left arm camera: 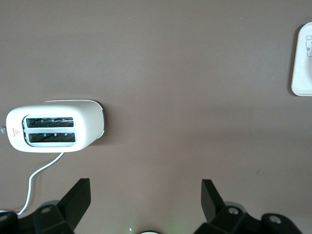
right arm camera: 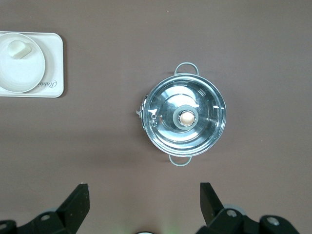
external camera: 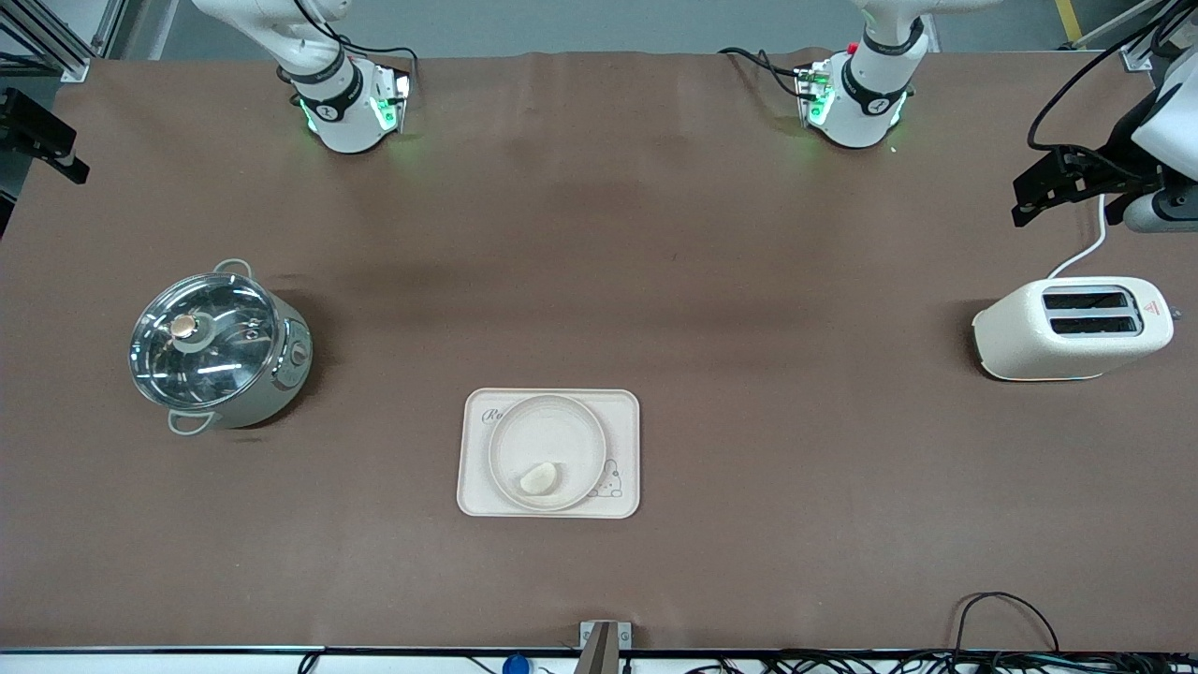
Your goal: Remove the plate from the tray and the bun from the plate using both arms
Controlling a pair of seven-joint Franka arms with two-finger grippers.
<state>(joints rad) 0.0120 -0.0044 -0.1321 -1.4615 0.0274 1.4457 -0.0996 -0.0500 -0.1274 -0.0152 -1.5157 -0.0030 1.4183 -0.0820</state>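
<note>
- Right arm (external camera: 323, 89): its base stands at the top edge of the bench (external camera: 599, 234), toward the pot's end; the arm rises out of the front view, but the right gripper (right arm camera: 144, 202) shows at that view's far left edge as well as in its own wrist view, hanging high over the bench above the pot with its black fingers (right arm camera: 78, 202) spread wide apart and nothing between them; this arm waits.
- Pot (external camera: 217, 346): a steel pot with a glass lid and a brass-coloured knob, two loop handles, standing toward the right arm's end of the bench, well apart from the tray.
- Tray (external camera: 622, 407): a cream rectangle with rounded corners and a rabbit drawing in one corner, lying mid-bench, nearer to the front camera than both bases.
- Plate (external camera: 547, 426): round, shallow, cream-white with a raised rim; it rests on the tray, covering most of it.
- Bun (external camera: 540, 478): a small pale oblong lump lying in the plate, on the part nearest the front camera, close to the rim.
- Left arm (external camera: 870, 89): base at the top edge toward the toaster's end; the left gripper (left arm camera: 146, 202) hangs high over bare bench beside the toaster, fingers (left arm camera: 78, 200) wide apart and empty.
- Toaster (external camera: 1072, 328): cream, two slots, white cord, at the left arm's end.
</note>
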